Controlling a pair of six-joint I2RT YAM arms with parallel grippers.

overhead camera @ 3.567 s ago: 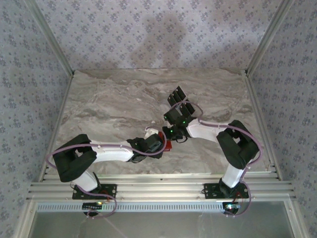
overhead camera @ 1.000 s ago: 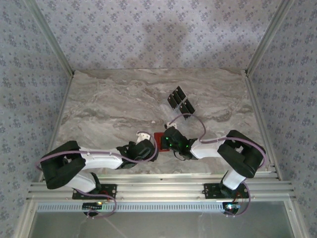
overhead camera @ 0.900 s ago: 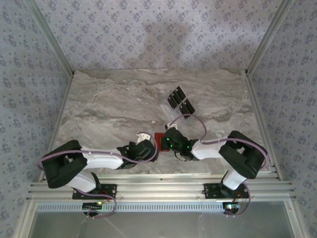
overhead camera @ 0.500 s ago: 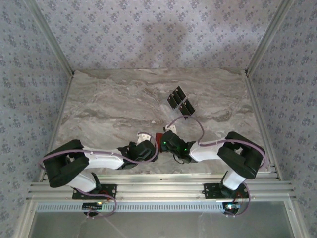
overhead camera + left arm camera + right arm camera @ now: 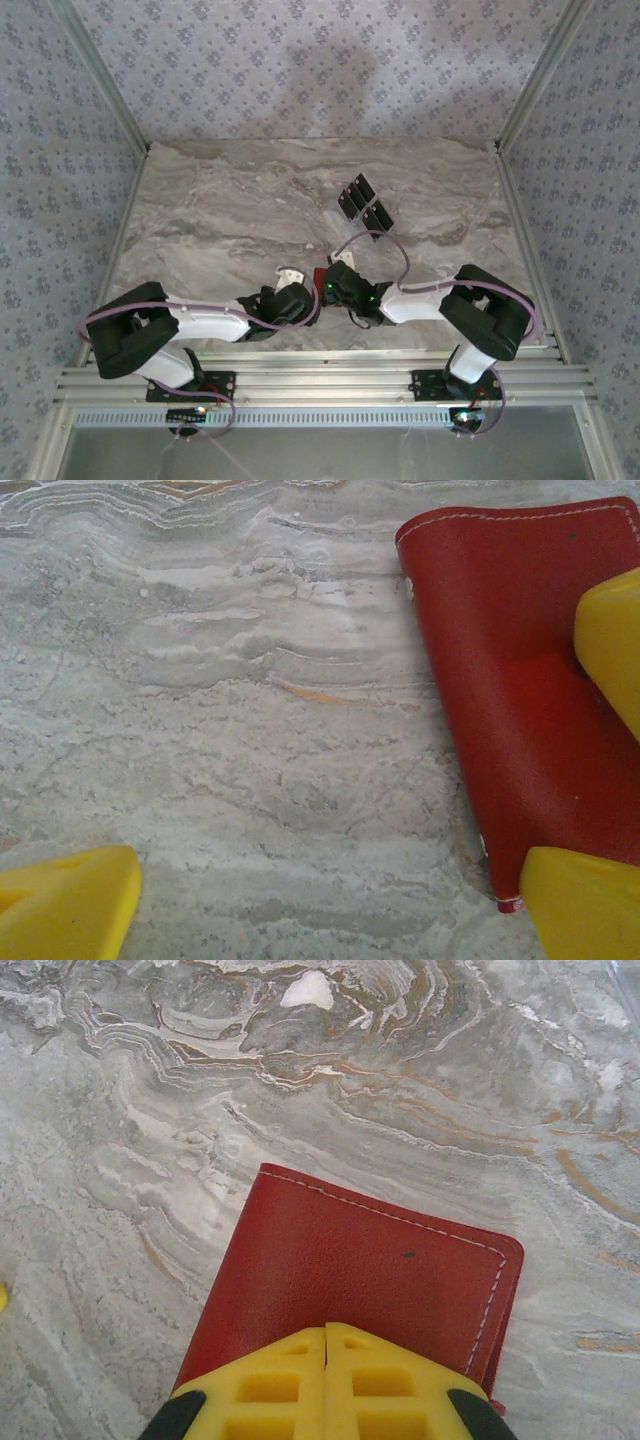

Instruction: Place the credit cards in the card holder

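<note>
Right wrist, card holder beneath closed right tool

A red card holder lies on the grey marbled table. Black credit cards lie farther back.

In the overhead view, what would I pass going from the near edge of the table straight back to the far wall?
Metal rail carrying the arm bases → red card holder → black credit cards → patterned back wall.
</note>
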